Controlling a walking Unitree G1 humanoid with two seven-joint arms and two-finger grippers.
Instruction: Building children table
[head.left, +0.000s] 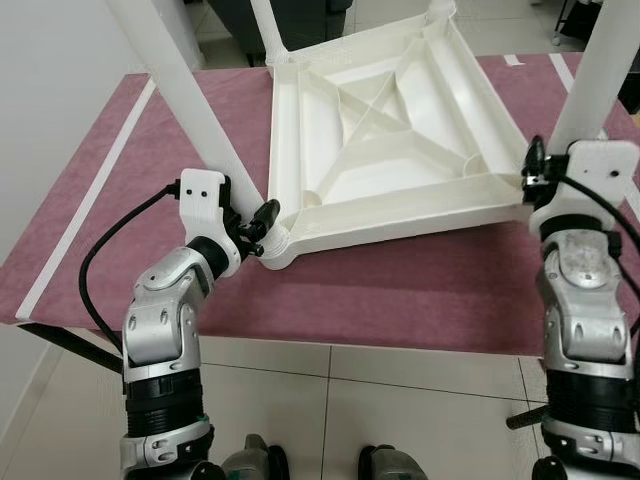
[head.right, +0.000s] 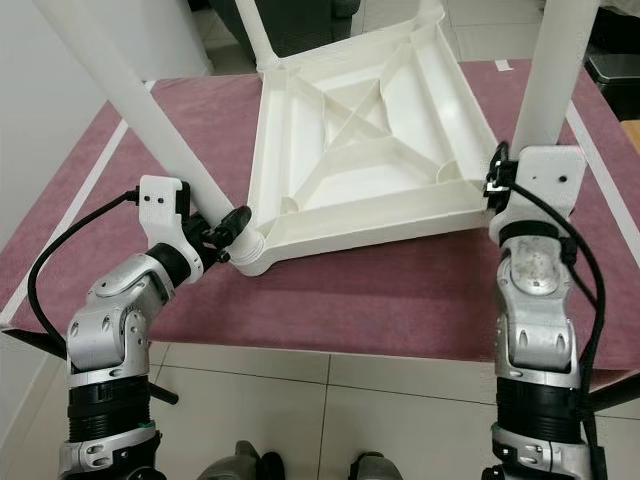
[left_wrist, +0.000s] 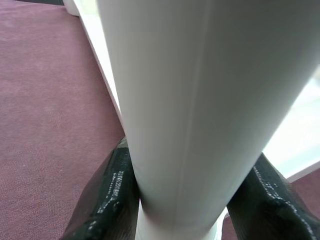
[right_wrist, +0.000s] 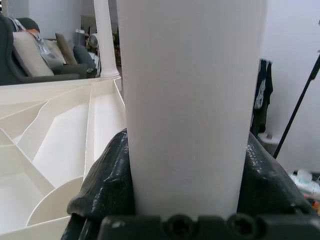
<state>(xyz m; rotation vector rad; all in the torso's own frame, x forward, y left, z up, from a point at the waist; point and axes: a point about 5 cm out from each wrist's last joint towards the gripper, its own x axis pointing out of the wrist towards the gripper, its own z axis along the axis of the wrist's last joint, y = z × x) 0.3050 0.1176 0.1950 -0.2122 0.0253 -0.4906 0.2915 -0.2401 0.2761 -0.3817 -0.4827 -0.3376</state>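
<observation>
The white tabletop (head.left: 390, 130) is held upside down and tilted over the maroon bench (head.left: 120, 190), ribs exposed for fitting legs; the left tool (head.left: 262, 222) is clamping the near-left leg (head.left: 185, 95); the right tool (right_wrist: 185, 195) is gripping the near-right leg (head.left: 590, 85), probably lifting the table by both.

Both silver arms reach forward, elbows bent; the left gripper (head.left: 262, 222) and the right gripper (head.right: 497, 172) each clamp a white leg.
</observation>
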